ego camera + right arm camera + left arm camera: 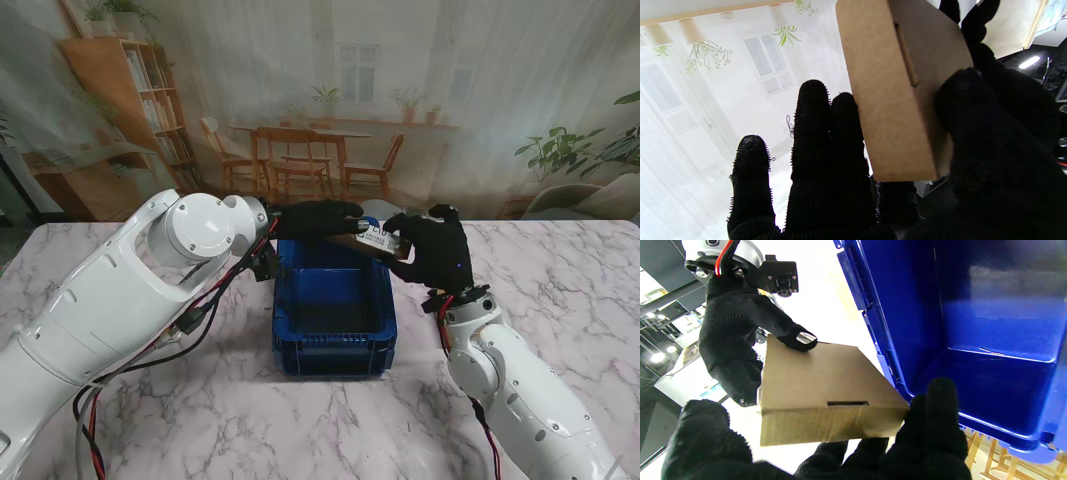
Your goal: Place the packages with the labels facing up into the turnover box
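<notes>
Biggest risk imo: the package [378, 240] is pinched only at one end, up over the far rim of the blue turnover box [334, 352], so if the right hand lets go early or the two move unevenly it could tip, clip the rim and drop outside, or flip w/ its label down. The left hand [318, 219] reaches flat across the box's far-left corner, fingers open at the package's near end, while the right hand [435, 250] stands by the box's far-right corner, thumb and fingers clamped on the other end, label side up for now.
</notes>
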You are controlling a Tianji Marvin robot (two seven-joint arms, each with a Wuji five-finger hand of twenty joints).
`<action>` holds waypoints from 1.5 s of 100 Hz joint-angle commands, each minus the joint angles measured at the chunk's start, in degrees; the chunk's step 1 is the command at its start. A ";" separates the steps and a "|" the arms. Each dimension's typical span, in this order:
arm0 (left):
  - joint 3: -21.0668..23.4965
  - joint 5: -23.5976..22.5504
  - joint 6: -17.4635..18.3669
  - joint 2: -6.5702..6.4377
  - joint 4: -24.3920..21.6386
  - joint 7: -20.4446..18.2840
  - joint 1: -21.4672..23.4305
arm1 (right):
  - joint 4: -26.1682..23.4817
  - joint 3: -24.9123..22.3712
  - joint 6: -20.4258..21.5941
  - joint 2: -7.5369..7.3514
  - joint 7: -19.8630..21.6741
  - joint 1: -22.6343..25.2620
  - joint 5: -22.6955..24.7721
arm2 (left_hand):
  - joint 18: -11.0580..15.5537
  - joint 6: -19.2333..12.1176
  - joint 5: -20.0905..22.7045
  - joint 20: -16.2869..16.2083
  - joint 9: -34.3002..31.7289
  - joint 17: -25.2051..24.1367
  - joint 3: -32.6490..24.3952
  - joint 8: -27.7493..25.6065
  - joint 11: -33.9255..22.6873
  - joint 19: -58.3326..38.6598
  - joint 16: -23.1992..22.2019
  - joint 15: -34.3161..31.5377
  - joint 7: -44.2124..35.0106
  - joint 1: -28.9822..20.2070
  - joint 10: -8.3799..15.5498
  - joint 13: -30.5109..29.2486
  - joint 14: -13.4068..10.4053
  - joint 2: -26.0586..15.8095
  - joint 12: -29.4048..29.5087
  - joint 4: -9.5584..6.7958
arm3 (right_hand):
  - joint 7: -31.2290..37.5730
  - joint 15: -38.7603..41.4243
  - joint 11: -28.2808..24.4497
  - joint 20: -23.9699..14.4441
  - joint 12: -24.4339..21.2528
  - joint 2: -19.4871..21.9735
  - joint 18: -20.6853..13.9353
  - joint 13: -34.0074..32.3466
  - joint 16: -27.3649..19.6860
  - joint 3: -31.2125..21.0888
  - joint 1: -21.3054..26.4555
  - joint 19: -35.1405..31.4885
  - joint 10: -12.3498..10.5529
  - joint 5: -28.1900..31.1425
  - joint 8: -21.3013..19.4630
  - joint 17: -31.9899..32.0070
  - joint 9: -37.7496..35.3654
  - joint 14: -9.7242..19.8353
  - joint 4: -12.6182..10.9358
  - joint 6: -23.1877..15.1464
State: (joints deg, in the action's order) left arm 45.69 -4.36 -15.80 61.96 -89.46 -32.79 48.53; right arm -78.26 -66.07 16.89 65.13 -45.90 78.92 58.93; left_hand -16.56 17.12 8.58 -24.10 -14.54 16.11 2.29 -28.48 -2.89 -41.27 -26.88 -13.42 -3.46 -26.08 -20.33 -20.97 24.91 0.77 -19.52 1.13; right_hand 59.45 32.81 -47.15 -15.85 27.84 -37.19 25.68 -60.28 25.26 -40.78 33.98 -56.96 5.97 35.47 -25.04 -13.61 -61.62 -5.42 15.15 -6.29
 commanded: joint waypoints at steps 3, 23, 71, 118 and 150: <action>-0.38 -1.09 -0.51 0.34 0.18 -0.88 -0.81 | -0.04 0.20 0.29 -0.13 -0.32 -0.24 0.65 | 0.92 -2.28 0.57 -0.77 1.69 -0.02 -0.18 -0.19 1.58 -1.05 0.95 1.07 0.49 -0.16 1.29 0.20 1.40 -1.25 1.66 0.59 | 11.23 2.61 -6.31 0.85 0.70 8.36 0.97 0.30 -0.36 -7.67 8.81 1.08 -1.68 2.24 -3.36 1.40 -2.93 1.18 -2.20 -9.42; -1.01 -1.90 -1.93 0.58 1.26 -0.55 -2.24 | 0.20 0.68 0.42 -0.37 -0.90 -0.58 1.56 | -1.28 -3.48 2.75 1.56 3.71 -1.88 -0.09 1.17 2.75 2.66 6.18 3.67 0.51 0.28 2.40 3.61 1.62 -0.98 6.23 0.77 | 11.31 2.62 -6.33 1.05 0.53 8.23 1.05 0.28 -0.43 -7.80 8.80 1.18 -1.65 2.32 -3.30 1.48 -3.00 1.21 -2.19 -9.55; -4.80 1.14 -3.60 0.54 3.20 -4.77 -7.19 | 1.21 2.61 0.37 -0.83 -2.27 -1.99 3.40 | 0.20 -3.43 2.10 1.33 1.84 -0.35 0.00 1.55 1.91 1.35 6.23 1.62 0.55 0.95 2.05 0.41 1.20 -0.05 6.16 0.83 | 11.43 2.56 -6.29 1.44 0.21 8.11 1.17 0.26 -0.57 -8.03 8.71 1.41 -1.79 2.29 -3.23 1.73 -3.01 1.28 -2.14 -9.83; -8.32 3.22 -4.50 -0.08 5.30 -9.63 -10.63 | 1.20 3.17 0.07 -0.90 -3.92 -2.14 4.22 | -0.71 -3.76 -0.09 1.02 3.81 0.24 -0.13 1.80 2.64 2.29 6.04 2.86 1.30 1.32 2.61 0.79 1.99 0.59 6.02 0.87 | 11.62 2.73 -6.43 1.80 0.03 7.94 1.39 0.17 -0.61 -8.33 8.66 1.58 -1.68 2.26 -3.10 1.95 -3.06 1.31 -2.11 -9.51; -8.22 3.64 -4.34 0.46 5.93 -8.38 -10.38 | 0.90 3.22 0.48 -0.75 -4.35 -2.12 4.02 | 1.12 -5.47 -0.39 0.49 2.35 2.57 -0.60 2.21 2.16 -1.92 6.02 -0.73 1.17 -3.24 3.25 -3.81 1.54 1.45 6.99 0.30 | 11.81 2.66 -6.47 1.91 -0.09 7.97 1.36 0.30 -0.70 -8.42 8.58 1.48 -1.81 1.97 -3.09 1.91 -2.96 1.38 -2.05 -9.78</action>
State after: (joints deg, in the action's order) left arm 37.65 -0.86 -20.72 62.14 -83.77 -40.30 38.38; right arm -76.87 -62.84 17.15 64.20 -49.82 76.85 62.91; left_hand -17.86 13.68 9.08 -22.48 -10.96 16.87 2.23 -26.50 -0.21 -39.29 -19.05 -11.10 -2.22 -27.03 -17.46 -20.57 25.92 1.65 -12.20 1.13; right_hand 59.76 32.82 -47.92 -14.63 26.42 -37.19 25.71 -60.28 25.26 -40.73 33.97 -56.36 6.17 35.46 -25.04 -12.88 -61.56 -5.43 15.53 -6.28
